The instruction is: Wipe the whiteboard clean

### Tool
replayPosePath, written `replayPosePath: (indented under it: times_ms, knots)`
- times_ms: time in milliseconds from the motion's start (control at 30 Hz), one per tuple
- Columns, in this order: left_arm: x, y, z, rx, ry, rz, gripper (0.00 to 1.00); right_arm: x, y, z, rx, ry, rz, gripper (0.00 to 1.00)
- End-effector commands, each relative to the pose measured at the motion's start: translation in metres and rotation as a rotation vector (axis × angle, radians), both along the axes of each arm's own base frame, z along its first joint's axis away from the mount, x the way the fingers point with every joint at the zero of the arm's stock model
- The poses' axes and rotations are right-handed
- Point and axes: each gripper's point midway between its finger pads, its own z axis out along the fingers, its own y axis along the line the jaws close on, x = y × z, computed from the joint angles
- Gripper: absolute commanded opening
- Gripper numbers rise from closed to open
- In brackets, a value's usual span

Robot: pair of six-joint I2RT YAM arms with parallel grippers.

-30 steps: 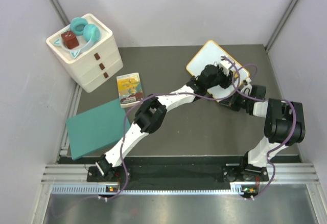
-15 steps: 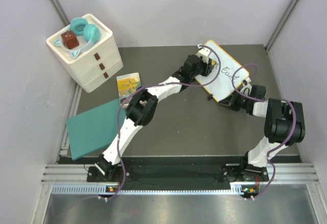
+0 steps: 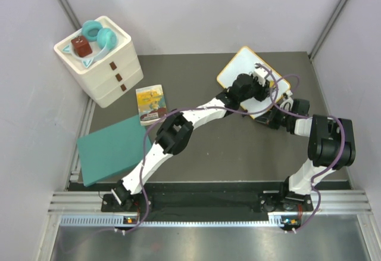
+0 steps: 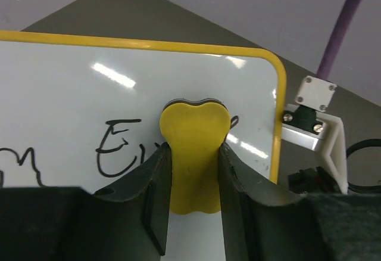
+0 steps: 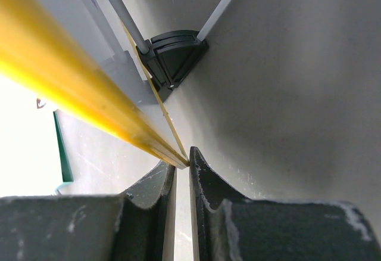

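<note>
The whiteboard, white with a thin yellow frame, stands tilted at the back right of the table. My left gripper is over its right part, shut on a yellow eraser whose face is against the board. In the left wrist view the gripper sits just right of black scribbles on the whiteboard. My right gripper is at the board's near right edge. In the right wrist view it is shut on the yellow frame, and a black foot shows beyond.
A white drawer unit at the back left carries teal headphones and a small red-brown box. A yellow booklet and a flat teal rectangle lie left of the arms. A purple cable runs by the board's right side.
My left gripper swept with the eraser from the board's right part to its far left corner, then back to the right part. The right arm has not moved.
</note>
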Motion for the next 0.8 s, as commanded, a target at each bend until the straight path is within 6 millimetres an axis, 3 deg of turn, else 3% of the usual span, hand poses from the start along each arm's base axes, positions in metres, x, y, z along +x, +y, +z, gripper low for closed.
replayPosePath:
  times_ms: [0, 200, 367, 500, 767]
  knots:
    - [0.011, 0.005, -0.004, -0.006, -0.026, 0.045, 0.0, -0.029, 0.027, -0.016, 0.024, 0.091, 0.127, 0.0]
    - [0.049, 0.037, -0.004, -0.033, -0.03, 0.157, 0.0, -0.029, 0.027, -0.016, 0.024, 0.087, 0.127, 0.0]
    - [0.088, 0.073, -0.007, -0.136, 0.074, 0.262, 0.0, -0.029, 0.027, -0.016, 0.024, 0.087, 0.127, 0.0]
    - [0.107, 0.094, -0.008, -0.125, 0.058, 0.357, 0.0, -0.029, 0.028, -0.016, 0.025, 0.088, 0.129, 0.0]
    - [0.106, 0.081, 0.007, -0.17, 0.014, 0.277, 0.0, -0.029, 0.031, -0.016, 0.023, 0.086, 0.14, 0.0]
